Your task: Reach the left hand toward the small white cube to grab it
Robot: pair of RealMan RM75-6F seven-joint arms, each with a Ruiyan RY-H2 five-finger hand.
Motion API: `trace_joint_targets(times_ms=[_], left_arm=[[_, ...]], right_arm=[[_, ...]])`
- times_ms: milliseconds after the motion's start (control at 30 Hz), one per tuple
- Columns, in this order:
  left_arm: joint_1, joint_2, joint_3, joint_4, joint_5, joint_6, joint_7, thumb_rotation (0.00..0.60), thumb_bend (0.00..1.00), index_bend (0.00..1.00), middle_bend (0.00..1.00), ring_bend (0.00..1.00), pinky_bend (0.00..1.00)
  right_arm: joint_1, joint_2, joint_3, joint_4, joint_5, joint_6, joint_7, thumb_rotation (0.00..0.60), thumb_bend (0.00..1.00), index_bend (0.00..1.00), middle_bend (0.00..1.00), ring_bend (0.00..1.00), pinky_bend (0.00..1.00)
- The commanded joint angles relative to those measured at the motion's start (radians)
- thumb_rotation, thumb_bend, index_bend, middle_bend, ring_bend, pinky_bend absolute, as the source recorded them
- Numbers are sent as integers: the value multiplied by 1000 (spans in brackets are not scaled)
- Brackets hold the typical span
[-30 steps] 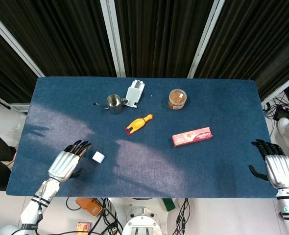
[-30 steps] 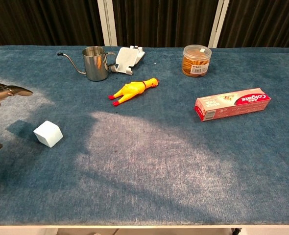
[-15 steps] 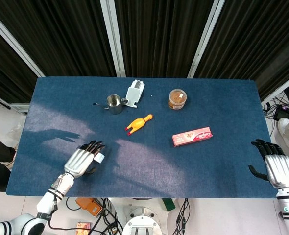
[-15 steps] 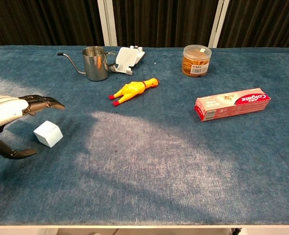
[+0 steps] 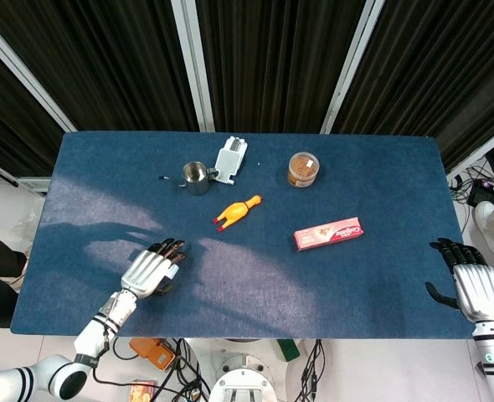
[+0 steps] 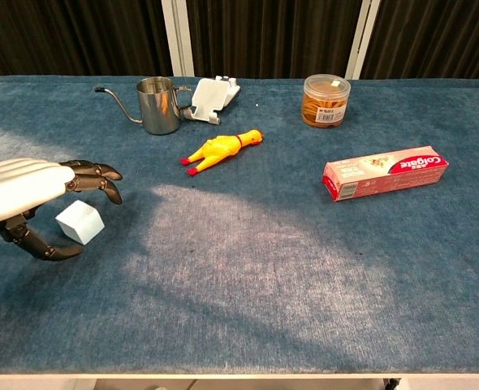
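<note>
One small white cube (image 6: 79, 221) sits near the surface's (image 6: 264, 268) left front corner — easy reach for the left robot hand (image 6: 28, 199). That hand hovers over it, fingers spread wide above, thumb curled beneath, nothing gripped — staged to close. Right robot hand (image 5: 473, 285) rests open, well apart.

Left hand (image 5: 151, 270) over the small white cube (image 5: 172, 270).

small white cube (image 6: 79, 222), resting flat, table's near-left area
</note>
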Motion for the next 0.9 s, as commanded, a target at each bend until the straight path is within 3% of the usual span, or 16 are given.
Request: trace_joint_targets(times_ms=[33,400,633,900], left_arm=[[-8,-2,-3,10,-9,-5,-3,600,255,260,92,87,234],[-22,19,-1,10,-34,-4,-3,600,262,413,108,100,234],[-35,44,-8,-10,-49,-1,15,600,429,524,134,103,234],[-49,167,-58,-176,-40,38,-42,600,445,534,136,103,235]], right_arm=[[0,0,0,0,0,-1,0,600,392,269,221,238,212],[2,0,0,-1,5,-5,-1,600,393,269,221,238,212],[3,1,-1,-4,6,-9,-6,600,392,269,221,238,212],[1,2,-2,-4,4,-6,-4,600,392,269,222,238,212]])
